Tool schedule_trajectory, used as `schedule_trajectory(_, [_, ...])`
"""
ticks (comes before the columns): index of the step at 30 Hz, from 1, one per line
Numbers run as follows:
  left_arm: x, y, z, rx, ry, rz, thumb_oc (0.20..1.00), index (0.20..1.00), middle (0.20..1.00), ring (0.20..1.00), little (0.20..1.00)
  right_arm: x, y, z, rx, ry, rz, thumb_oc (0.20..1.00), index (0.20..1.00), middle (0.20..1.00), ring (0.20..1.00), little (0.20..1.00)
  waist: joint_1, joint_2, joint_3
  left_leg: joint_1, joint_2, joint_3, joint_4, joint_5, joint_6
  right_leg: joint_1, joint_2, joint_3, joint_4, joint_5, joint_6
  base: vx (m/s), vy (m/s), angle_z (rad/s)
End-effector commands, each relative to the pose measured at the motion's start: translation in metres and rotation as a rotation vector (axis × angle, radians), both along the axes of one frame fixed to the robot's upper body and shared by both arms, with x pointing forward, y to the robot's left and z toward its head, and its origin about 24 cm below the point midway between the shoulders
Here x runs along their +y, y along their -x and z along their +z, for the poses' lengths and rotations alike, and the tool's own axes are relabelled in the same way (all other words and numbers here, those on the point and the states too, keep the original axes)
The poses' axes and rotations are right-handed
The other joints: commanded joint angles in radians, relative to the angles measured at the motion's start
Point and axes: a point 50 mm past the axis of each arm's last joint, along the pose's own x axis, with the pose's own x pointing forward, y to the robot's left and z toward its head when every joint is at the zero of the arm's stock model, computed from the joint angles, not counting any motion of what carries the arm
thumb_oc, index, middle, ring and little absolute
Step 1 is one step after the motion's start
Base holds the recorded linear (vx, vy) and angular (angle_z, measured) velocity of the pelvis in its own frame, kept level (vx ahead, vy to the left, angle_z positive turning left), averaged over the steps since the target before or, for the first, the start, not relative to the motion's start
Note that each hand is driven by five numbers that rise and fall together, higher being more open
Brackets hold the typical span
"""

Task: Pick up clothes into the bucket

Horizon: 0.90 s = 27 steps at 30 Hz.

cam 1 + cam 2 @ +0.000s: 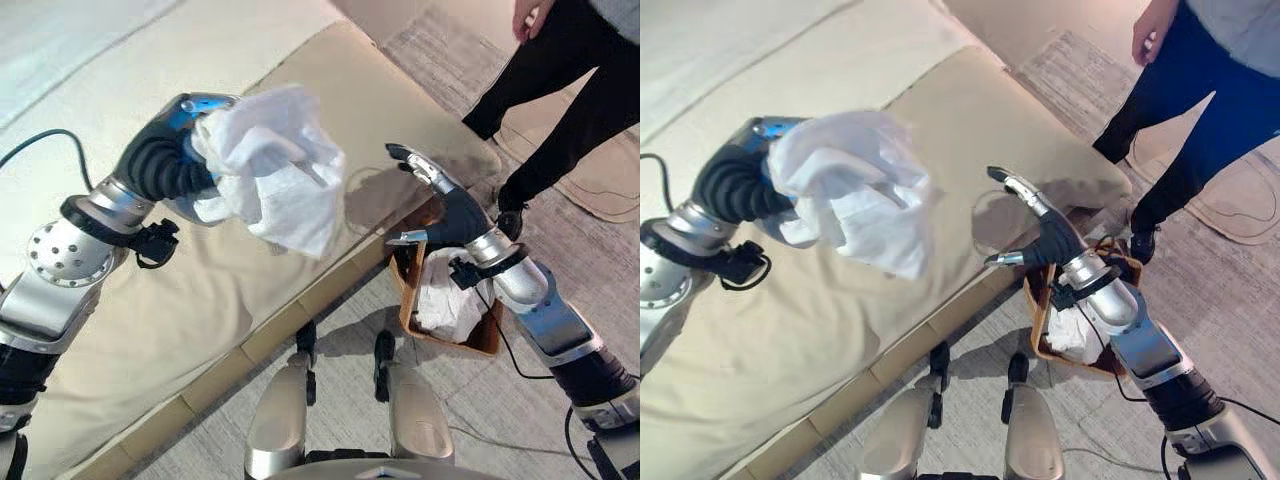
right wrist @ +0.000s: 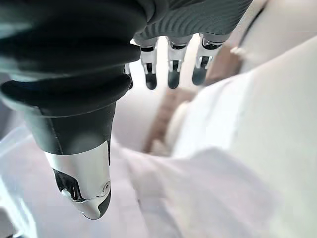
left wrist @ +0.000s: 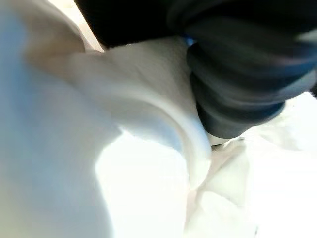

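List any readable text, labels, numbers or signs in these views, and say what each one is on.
None can be read. The white garment bunched at the left hand is plain, as is the white cloth lying in the wooden bucket. The beige bed, the open right hand and the person's dark trousers show no print either.

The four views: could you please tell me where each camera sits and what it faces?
Left eye view: head, looking down at the bed; both arms show.
Right eye view: beside it, same scene, sharing the basket.
Left wrist view: on the left robot hand, against the white cloth.
Right wrist view: along the right robot hand, open above cloth.
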Motion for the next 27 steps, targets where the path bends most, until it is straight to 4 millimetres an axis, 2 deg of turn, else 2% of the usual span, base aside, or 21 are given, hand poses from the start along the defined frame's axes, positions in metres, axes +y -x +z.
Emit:
schedule_trajectory(1, [-0.016,0.009,0.002,0.065,0.038,-0.173,0.2,0.2,0.2,0.2,0.2,0.028,0.014,0.004,0.047,-0.15,0.21,1.0,1.0,1.0,1.0,1.0,-0.022,-0.047,-0.14,0.088,-0.038,0.018,0.026,-0.103,0.022,0.052,0.023,-0.002,-0.14,0.102,0.021,0.07,-0.013,-0.03])
schedule_trajectory(5, [-0.033,0.007,-0.012,0.19,0.091,-0.299,0.2,0.2,0.2,0.2,0.2,0.053,0.023,-0.011,0.204,-0.262,0.381,1.0,1.0,1.0,1.0,1.0,-0.026,-0.052,-0.183,0.139,-0.027,0.028,-0.005,-0.1,0.019,0.104,0.028,-0.004,-0.174,0.103,0.021,0.07,-0.013,-0.01])
schedule_trajectory(8, [-0.039,0.004,-0.02,0.254,0.126,-0.337,0.2,0.2,0.2,0.2,0.2,0.06,0.027,-0.018,0.271,-0.3,0.431,1.0,1.0,1.0,1.0,1.0,-0.027,-0.055,-0.202,0.16,-0.022,0.033,-0.02,-0.099,0.018,0.128,0.029,-0.006,-0.19,0.102,0.021,0.06,-0.011,-0.04])
schedule_trajectory(9, [-0.046,0.003,-0.03,0.306,0.15,-0.368,0.2,0.2,0.2,0.2,0.2,0.071,0.033,-0.027,0.36,-0.36,0.502,1.0,1.0,1.0,1.0,1.0,-0.03,-0.057,-0.22,0.179,-0.019,0.037,-0.031,-0.099,0.017,0.148,0.031,-0.004,-0.2,0.1,0.02,0.05,-0.001,-0.04])
schedule_trajectory(10, [-0.047,0.003,-0.03,0.306,0.15,-0.369,0.2,0.2,0.2,0.2,0.2,0.071,0.034,-0.027,0.361,-0.36,0.502,1.0,1.0,1.0,1.0,1.0,-0.029,-0.057,-0.22,0.18,-0.019,0.037,-0.032,-0.098,0.017,0.149,0.031,-0.004,-0.2,0.101,0.02,0.07,-0.004,-0.03])
schedule_trajectory(11, [-0.054,-0.001,-0.04,0.358,0.166,-0.386,0.2,0.2,0.2,0.2,0.2,0.082,0.04,-0.037,0.459,-0.422,0.567,1.0,1.0,1.0,1.0,1.0,-0.036,-0.06,-0.235,0.198,-0.013,0.044,-0.047,-0.095,0.014,0.167,0.032,-0.007,-0.211,0.099,0.02,0.05,-0.005,-0.03])
schedule_trajectory(13, [-0.059,-0.005,-0.047,0.38,0.166,-0.375,0.2,0.2,0.2,0.2,0.2,0.093,0.046,-0.047,0.566,-0.483,0.625,1.0,1.0,1.0,1.0,1.0,-0.04,-0.062,-0.25,0.217,-0.011,0.05,-0.064,-0.092,0.012,0.184,0.036,-0.009,-0.221,0.098,0.02,0.06,-0.007,-0.03])
schedule_trajectory(16, [-0.061,-0.008,-0.05,0.379,0.166,-0.36,0.2,0.2,0.2,0.2,0.2,0.103,0.053,-0.052,0.638,-0.531,0.685,1.0,1.0,1.0,1.0,1.0,-0.04,-0.065,-0.262,0.234,-0.008,0.056,-0.078,-0.089,0.009,0.2,0.038,-0.009,-0.23,0.098,0.021,0.04,-0.01,-0.04])
schedule_trajectory(18, [-0.063,-0.016,-0.055,0.338,0.162,-0.285,0.2,0.2,0.2,0.2,0.2,0.118,0.061,-0.052,0.714,-0.57,0.775,1.0,1.0,1.0,1.0,1.0,-0.039,-0.073,-0.278,0.253,-0.003,0.059,-0.089,-0.088,0.006,0.218,0.041,-0.012,-0.242,0.097,0.02,0.05,-0.02,-0.05])
schedule_trajectory(23, [-0.06,-0.025,-0.057,0.181,0.119,-0.121,0.2,0.2,0.2,0.2,0.2,0.125,0.062,-0.038,0.699,-0.594,0.845,1.0,1.0,1.0,1.0,1.0,-0.029,-0.087,-0.3,0.273,0.003,0.059,-0.102,-0.088,0.002,0.245,0.043,-0.018,-0.255,0.091,0.021,0.01,-0.008,0.0])
schedule_trajectory(24, [-0.059,-0.026,-0.058,0.16,0.116,-0.099,0.2,0.2,0.2,0.2,0.2,0.124,0.062,-0.036,0.687,-0.601,0.843,0.843,0.843,0.843,0.843,0.843,-0.028,-0.089,-0.305,0.275,0.004,0.057,-0.102,-0.089,0.001,0.249,0.044,-0.018,-0.255,0.089,0.021,0.04,-0.02,0.02])
schedule_trajectory(25, [-0.059,-0.026,-0.059,0.14,0.116,-0.08,0.2,0.2,0.2,0.2,0.2,0.124,0.062,-0.036,0.689,-0.605,0.845,0.489,0.489,0.489,0.489,0.489,-0.027,-0.091,-0.309,0.278,0.005,0.056,-0.102,-0.09,0.001,0.253,0.044,-0.019,-0.256,0.087,0.02,0.0,0.0,0.0])
schedule_trajectory(26, [-0.06,-0.026,-0.062,0.138,0.132,-0.069,0.2,0.2,0.2,0.2,0.2,0.124,0.062,-0.036,0.691,-0.611,0.842,0.304,0.304,0.304,0.304,0.304,-0.026,-0.093,-0.311,0.281,0.005,0.055,-0.103,-0.091,0.001,0.259,0.044,-0.02,-0.257,0.085,0.02,0.0,0.0,0.0])
schedule_trajectory(27, [-0.059,-0.026,-0.064,0.141,0.144,-0.062,0.2,0.2,0.2,0.2,0.2,0.123,0.061,-0.036,0.691,-0.62,0.834,0.2,0.2,0.2,0.2,0.2,-0.026,-0.093,-0.315,0.285,0.006,0.054,-0.104,-0.092,0.001,0.264,0.044,-0.022,-0.259,0.084,0.019,0.04,-0.008,0.0])
